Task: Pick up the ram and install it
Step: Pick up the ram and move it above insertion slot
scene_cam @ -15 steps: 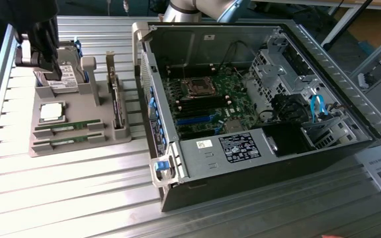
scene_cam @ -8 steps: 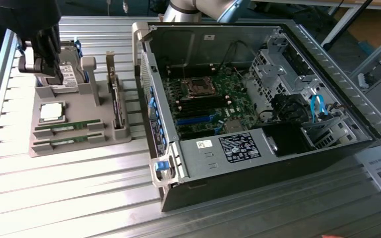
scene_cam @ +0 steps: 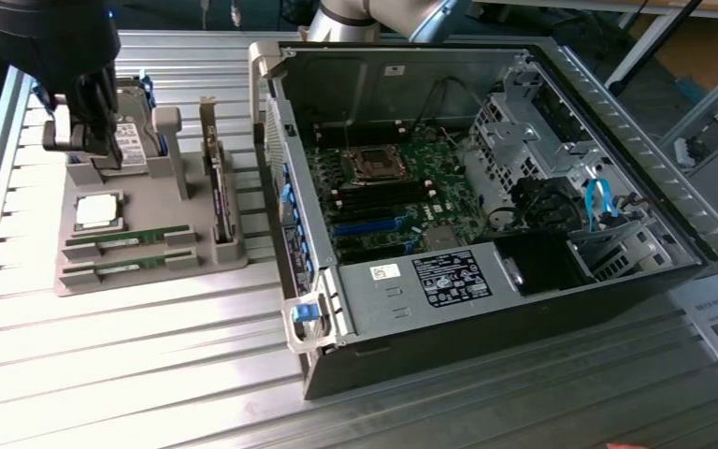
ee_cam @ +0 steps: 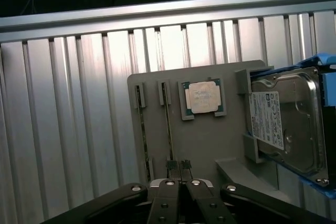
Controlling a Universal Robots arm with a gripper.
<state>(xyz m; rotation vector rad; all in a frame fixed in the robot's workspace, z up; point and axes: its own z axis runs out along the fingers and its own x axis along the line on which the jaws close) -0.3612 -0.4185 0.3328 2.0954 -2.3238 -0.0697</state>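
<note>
Ram (scene_cam: 126,239), slim green stick, seemingly dark-chipped

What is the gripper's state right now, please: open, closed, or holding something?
Gripper: closed, holding nothing; both RAM sticks lie in the grey tray.

On the ext. view's left I've got the tray (scene_cam: 153,213) on the bench (scene_cam: 147,374), w/ the PC case (scene_cam: 384,290) just beside it on the right. On the tray, the near ram stick (scene_cam: 117,270) and far ram stick (scene_cam: 123,241) lie side by side, the cpu (scene_cam: 97,210) just behind them, and the hard drive (ee_cam: 286,124) behind that at the far end. The expansion card (scene_cam: 220,201) stands on edge along the tray's case side.
</note>
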